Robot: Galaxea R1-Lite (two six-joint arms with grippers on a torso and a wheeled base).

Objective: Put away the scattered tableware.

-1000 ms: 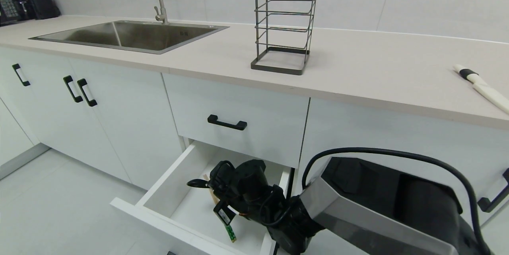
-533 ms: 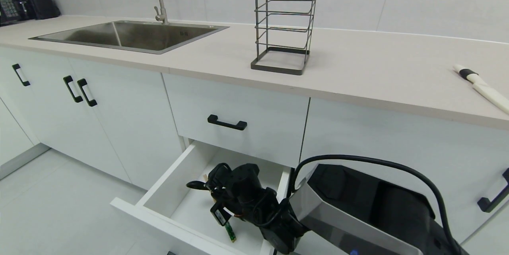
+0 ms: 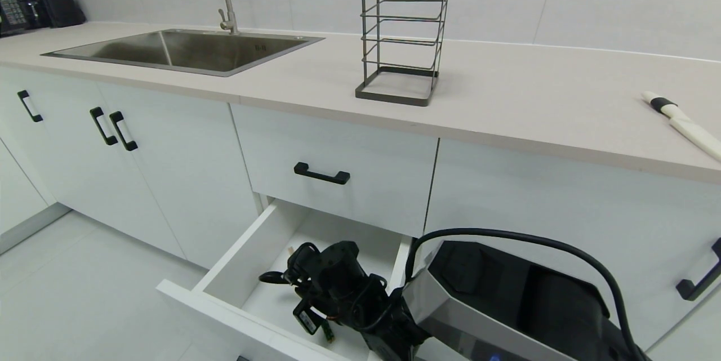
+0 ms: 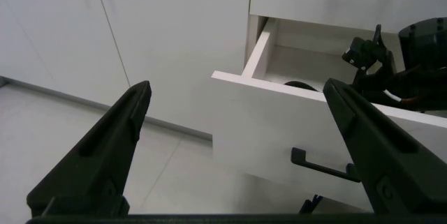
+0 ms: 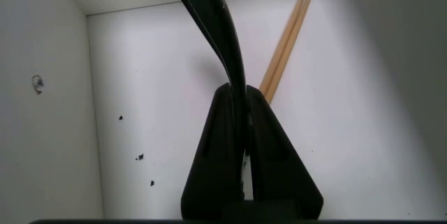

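Fingers [image 5: 283, 161] of the right gripper [image 5: 243, 95] clench a black spoon [image 5: 209, 21], its long axis running ahead over the drawer [image 5: 140, 112] floor, chopsticks [image 5: 286, 39] lying near; the left gripper [image 4: 237, 86] gapes outside.

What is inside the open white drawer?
A pair of wooden chopsticks on its floor, and the right gripper shut on a black utensil; the arm covers the rest.

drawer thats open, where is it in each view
head: drawer low centre, pulled out under the counter, right hand in it.
left wrist: drawer front ahead, framed by the left hand.
right wrist: drawer floor under the hand, chopsticks on it.
shared: right hand holding the black spoon.
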